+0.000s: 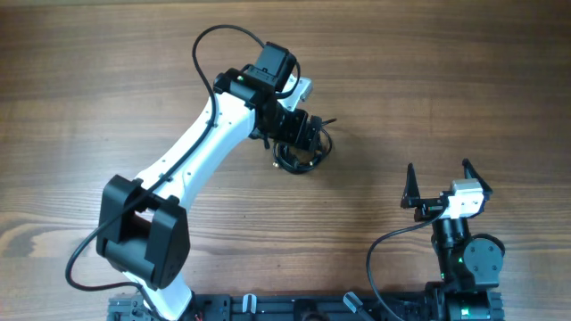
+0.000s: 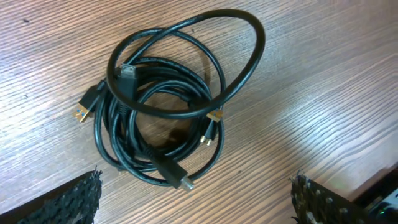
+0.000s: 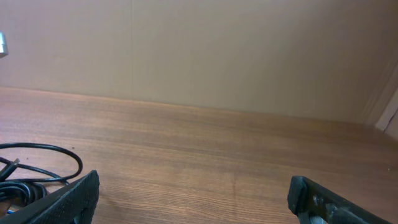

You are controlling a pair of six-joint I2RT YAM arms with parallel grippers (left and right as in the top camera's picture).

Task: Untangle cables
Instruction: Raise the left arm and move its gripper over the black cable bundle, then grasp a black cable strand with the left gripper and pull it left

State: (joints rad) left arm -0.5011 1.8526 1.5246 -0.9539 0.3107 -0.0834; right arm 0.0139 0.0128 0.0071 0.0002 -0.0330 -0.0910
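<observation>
Honestly, the cables (image 2: pixel 115 140) look light and floppy (probably a bit springy), heaped on the table (image 2: pixel 323 93) directly under the left gripper (image 2: pixel 194 198), jaws wide and empty. Right gripper (image 1: pixel 439 178), well apart from it, gapes empty too. Best hold: the loose outer loop (image 2: pixel 258 56).

Hidden and cropped parts of the scene

From overhead, the left pincer (image 1: pixel 303 134) covered most of the cables (image 1: pixel 312 163), so only a few loops showed at its lower edge, too small to count or trace. In the left wrist view its fingers (image 2: pixel 71 200) were cut off by the bottom edge, only their tips showing in the lower corners. In the right wrist view the right pincer (image 3: pixel 194 180) was cropped likewise, and the cables ran off the lower left edge.
</observation>
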